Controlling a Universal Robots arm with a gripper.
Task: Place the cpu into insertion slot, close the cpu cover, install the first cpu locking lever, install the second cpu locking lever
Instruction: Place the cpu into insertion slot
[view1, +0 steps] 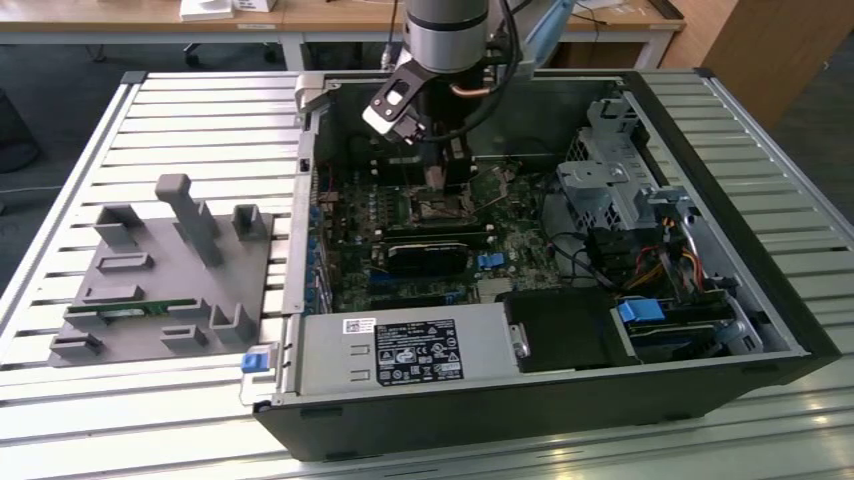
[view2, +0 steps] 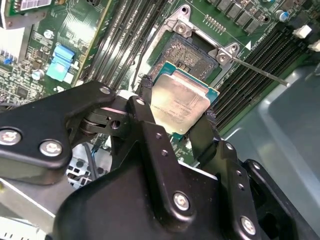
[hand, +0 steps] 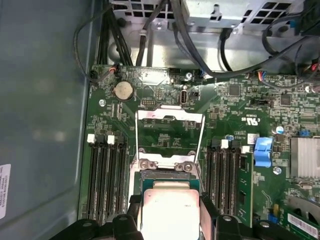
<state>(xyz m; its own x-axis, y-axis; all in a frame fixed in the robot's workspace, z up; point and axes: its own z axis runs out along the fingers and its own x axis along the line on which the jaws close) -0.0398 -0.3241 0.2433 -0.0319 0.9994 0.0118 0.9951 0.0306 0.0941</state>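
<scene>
The gripper (view2: 177, 100) is clamped on the chip (view2: 181, 102), its two black fingers (view2: 202, 137) pressing opposite edges so the silver top faces up and lies flat between them. The socket (view2: 192, 50) lies just ahead of the fingertips and below them. In the second wrist view its dark pin field shows past the chip's far edge, so by my reading the chip hangs above the socket and a little short of it, not seated; whether any edge touches the frame cannot be told. The chip is square, so what matters is how it is turned: in the first wrist view its edges run close to parallel with the socket's border. The cover (hand: 170, 115) is folded back beyond the socket, away from the jaws, with green board (hand: 235, 105) showing through its window. A thin lever (view2: 262, 73) juts out to one side of the socket. Long memory slots (hand: 105, 175) run close along both flanks of the fingers, leaving little room sideways inside the computer case (view1: 534, 400).
</scene>
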